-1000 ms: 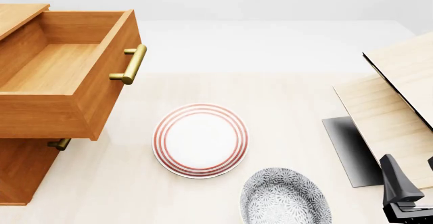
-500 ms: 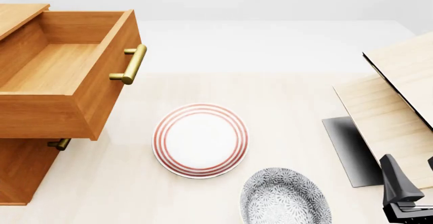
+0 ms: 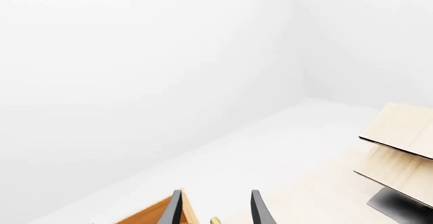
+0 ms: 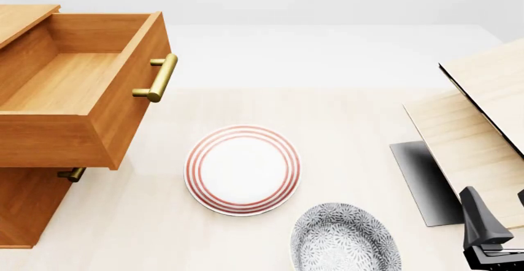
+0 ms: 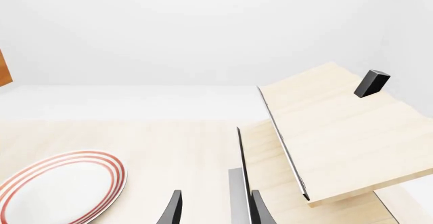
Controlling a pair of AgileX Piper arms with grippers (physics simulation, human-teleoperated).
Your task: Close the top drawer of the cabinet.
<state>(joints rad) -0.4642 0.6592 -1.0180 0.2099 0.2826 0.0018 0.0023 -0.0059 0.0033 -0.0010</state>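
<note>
While the left wrist view showed little beyond white backdrop, the left gripper [image 3: 215,211] had its fingertips apart with nothing between them, a corner of the top drawer [image 3: 152,215] showing just beyond them.

Seen from the front, the top drawer [image 4: 78,87] stood fully extended from the cabinet [image 4: 24,206] at the table's [image 4: 344,108] left edge, its brass bar handle [image 4: 159,78] facing the centre. A red-ringed plate [image 4: 242,170] lay near the lower drawer front. An off-centre push could skew the drawer and jam it; a low approach could knock the plate.

Through the right wrist view, the right gripper [image 5: 211,209] sat parted and empty beside the pale wood structure [image 5: 338,133], a snag risk if swung.
</note>
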